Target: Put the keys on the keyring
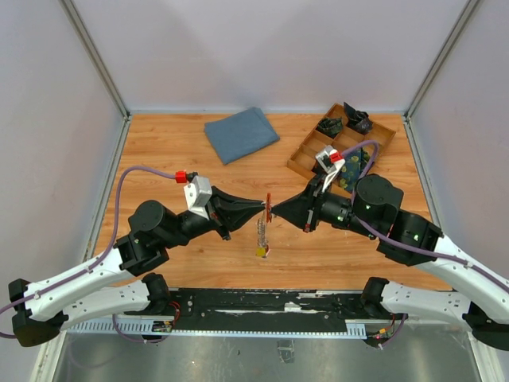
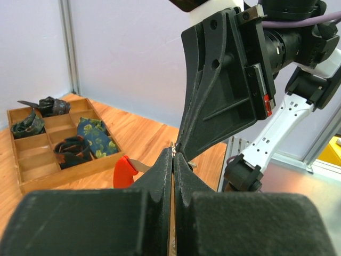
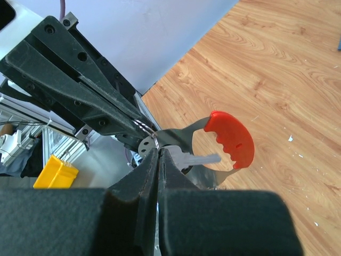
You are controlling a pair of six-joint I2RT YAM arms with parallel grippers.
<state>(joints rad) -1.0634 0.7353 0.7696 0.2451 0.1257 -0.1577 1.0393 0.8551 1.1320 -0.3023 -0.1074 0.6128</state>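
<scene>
left gripper (image 1: pixel 263 208): fully closed, tips pinched on thin metal where the keyring meets the keys; can't tell which piece it has.
right gripper (image 1: pixel 276 212): fully closed too, tip to tip against the left one, nipping the same spot from the other side.
keyring (image 3: pixel 232 140): held up off the bench (image 1: pixel 175 239) between both tips, red end poking out toward the far side.
keys (image 1: pixel 261 236): bunch hangs straight down below the tips, yellow end lowest. one key (image 3: pixel 198 159) lies across the keyring's opening.
step: threading, partway by my read. bunch doesn't look fully on.
next: left gripper holds firm while the right opens and lets go, then closes again. small aligned move, no twist.
risk: a slip drops the bunch onto the bench.
</scene>
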